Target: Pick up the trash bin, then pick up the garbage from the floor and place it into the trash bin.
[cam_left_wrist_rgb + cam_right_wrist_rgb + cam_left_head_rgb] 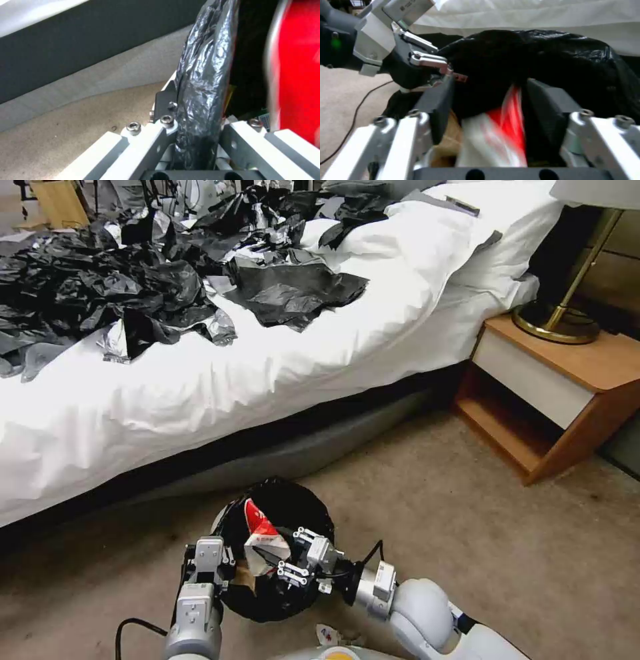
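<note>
Head view: crinkly-lined trash bin [277, 580] holds glossy packet [263, 537].

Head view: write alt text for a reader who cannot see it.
The left gripper grips the rim of the black-lined trash bin while the right gripper, open, is beside a red-white packet inside it. Behind are a white bed and a wooden nightstand.

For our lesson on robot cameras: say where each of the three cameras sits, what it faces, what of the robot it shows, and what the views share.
Head view: high, looking down at the bed, the carpet, the trash bin and both arms.
Left wrist view: along the left gripper, clamped on the bin's rim.
Right wrist view: along the right gripper, jaws apart around the red-white packet inside the bin; left gripper beyond.
Shared: bin and packet.
</note>
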Robot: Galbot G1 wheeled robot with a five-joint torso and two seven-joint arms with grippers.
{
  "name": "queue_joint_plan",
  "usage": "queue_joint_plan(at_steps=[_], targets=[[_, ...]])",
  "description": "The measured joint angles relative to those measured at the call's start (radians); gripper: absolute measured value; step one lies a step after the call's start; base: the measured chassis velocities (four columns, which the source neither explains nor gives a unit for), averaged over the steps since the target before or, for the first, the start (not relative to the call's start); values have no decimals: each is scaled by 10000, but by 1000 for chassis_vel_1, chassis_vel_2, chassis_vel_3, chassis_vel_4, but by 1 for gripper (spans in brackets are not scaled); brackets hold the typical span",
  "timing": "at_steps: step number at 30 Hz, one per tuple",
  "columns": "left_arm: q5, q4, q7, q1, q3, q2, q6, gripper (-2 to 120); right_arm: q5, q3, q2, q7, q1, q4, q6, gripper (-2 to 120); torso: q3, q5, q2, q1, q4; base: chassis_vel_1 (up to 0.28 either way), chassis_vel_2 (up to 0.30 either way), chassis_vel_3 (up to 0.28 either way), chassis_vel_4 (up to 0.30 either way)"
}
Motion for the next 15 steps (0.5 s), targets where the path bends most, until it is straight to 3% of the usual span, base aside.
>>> queue_joint_plan(at_steps=[6, 8, 15], targets=[[-12, 7, 1, -4, -4, 3, 0, 1, 1, 80, -70, 0, -89, 64, 25, 77, 0, 0, 0, 0, 0, 0, 0, 0, 0], [-13, 7, 1, 0, -6, 4, 0, 1, 13, 164, -105, 0, -118, 118, 38, 89, 0, 0, 0, 0, 0, 0, 0, 0, 0], [-24, 7, 2, 9, -54, 22, -1, 1, 124, 450, -303, -3, -256, 556, 121, 100, 0, 1, 0, 0, 0, 0, 0, 0, 0]])
